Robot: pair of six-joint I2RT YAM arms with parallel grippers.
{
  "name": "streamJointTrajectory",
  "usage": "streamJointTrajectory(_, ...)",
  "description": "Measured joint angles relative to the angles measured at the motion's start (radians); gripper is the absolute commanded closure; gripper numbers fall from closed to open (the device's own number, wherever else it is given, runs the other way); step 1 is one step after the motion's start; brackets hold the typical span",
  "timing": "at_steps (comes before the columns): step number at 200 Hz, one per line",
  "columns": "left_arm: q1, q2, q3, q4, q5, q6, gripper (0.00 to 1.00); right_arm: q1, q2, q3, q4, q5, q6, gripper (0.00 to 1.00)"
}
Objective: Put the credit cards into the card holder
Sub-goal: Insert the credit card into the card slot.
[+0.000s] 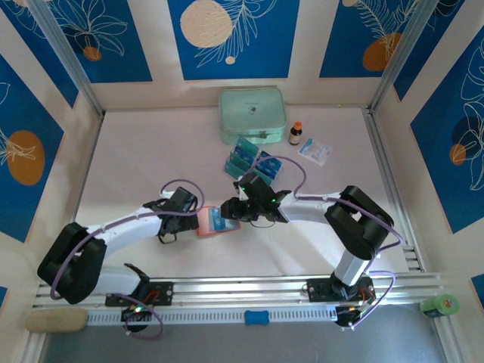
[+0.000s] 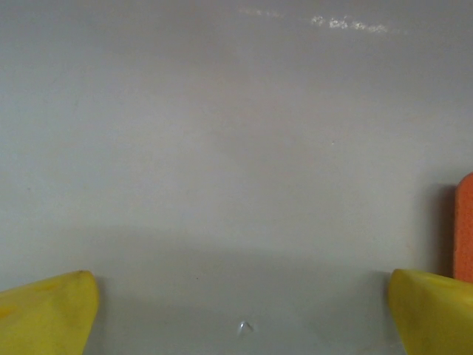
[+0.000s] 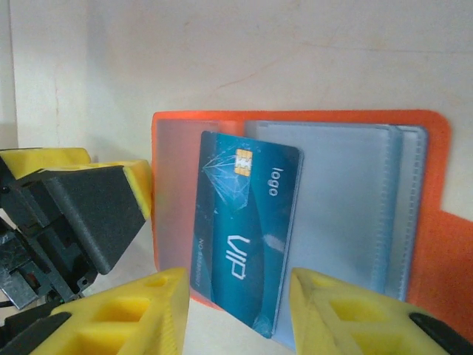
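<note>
The orange-red card holder (image 3: 429, 244) lies open on the table, greyish pockets up. A teal-blue credit card (image 3: 244, 222) marked VIP rests slanted across its pockets, its near end about at the holder's near edge. I cannot tell whether it is tucked into a pocket. My right gripper (image 3: 238, 296) is closing, one yellow finger on each side of the card's near end, not touching it. My left gripper (image 2: 240, 296) is wide open low over bare table, beside the holder's edge (image 2: 465, 225). More credit cards (image 1: 249, 159) stand in a clear rack behind.
A mint-green zip case (image 1: 252, 115) sits at the back, with a small brown bottle (image 1: 296, 133) and a white-and-blue sachet (image 1: 314, 151) to its right. One black and yellow finger of the left gripper (image 3: 89, 211) is close to the holder's left side.
</note>
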Motion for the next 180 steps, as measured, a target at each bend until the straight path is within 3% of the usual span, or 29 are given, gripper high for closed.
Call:
streamJointTrajectory(43,0.0,0.033,0.014,0.013,0.003,0.028,0.0,0.0,0.014,0.024,-0.041,0.007,-0.027,0.74)
streamJointTrajectory(180,0.005,0.085,0.061,-0.01,0.011,0.09,0.0,0.027,0.169,0.158,-0.094,0.005,-0.062,0.86)
